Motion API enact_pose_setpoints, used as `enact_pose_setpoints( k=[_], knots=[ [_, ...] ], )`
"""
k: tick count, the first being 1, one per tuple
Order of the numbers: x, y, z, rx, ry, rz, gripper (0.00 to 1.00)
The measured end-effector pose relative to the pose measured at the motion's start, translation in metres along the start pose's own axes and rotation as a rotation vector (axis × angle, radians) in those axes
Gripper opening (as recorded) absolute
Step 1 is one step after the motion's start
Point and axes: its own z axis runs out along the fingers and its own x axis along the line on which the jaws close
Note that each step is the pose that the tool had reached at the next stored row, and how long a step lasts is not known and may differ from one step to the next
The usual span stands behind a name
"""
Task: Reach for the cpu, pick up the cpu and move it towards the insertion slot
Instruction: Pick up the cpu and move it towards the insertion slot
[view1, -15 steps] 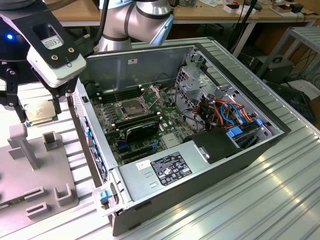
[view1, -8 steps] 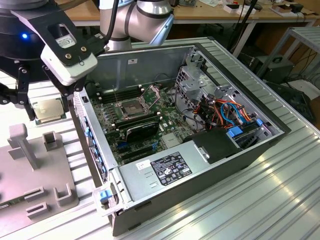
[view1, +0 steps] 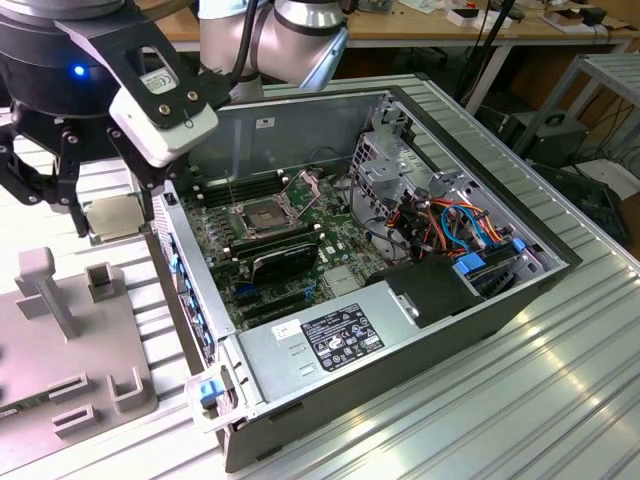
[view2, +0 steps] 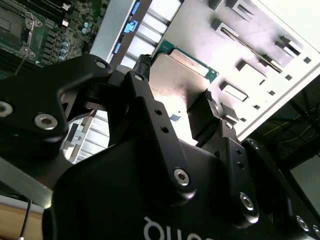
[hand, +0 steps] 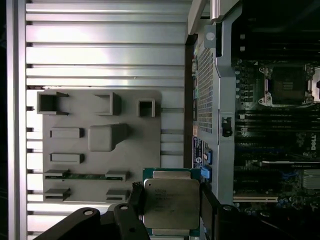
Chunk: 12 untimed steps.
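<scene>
The cpu (view1: 110, 218) is a thin square chip with a pale silvery face on a green edge. It sits clamped between my gripper's black fingers (view1: 72, 205), just outside the computer case's wall on the exterior view's left. Both wrist views show the cpu (hand: 171, 204) (view2: 181, 82) with a finger pressed on each of two opposite sides. My gripper (hand: 171, 200) is shut on it. The insertion slot (view1: 262, 214) is a square silver-framed socket with a dark centre and a raised bracket on the green motherboard inside the case; it also appears in both wrist views (hand: 288, 85) (view2: 12, 24).
A grey fixture plate (view1: 60, 330) (hand: 100, 135) with raised blocks and pockets lies on the ribbed aluminium table beneath and beside the cpu. The open case (view1: 400, 330) has a perforated side wall, a black heatsink block (view1: 285, 258), a drive cage and coloured cables (view1: 450, 225).
</scene>
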Motion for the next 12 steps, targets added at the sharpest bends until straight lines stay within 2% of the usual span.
enact_pose_setpoints(
  k=[12],
  knots=[
    [-0.0164,-0.0002,-0.0002,0.0,0.0,0.0,0.55]
  ],
)
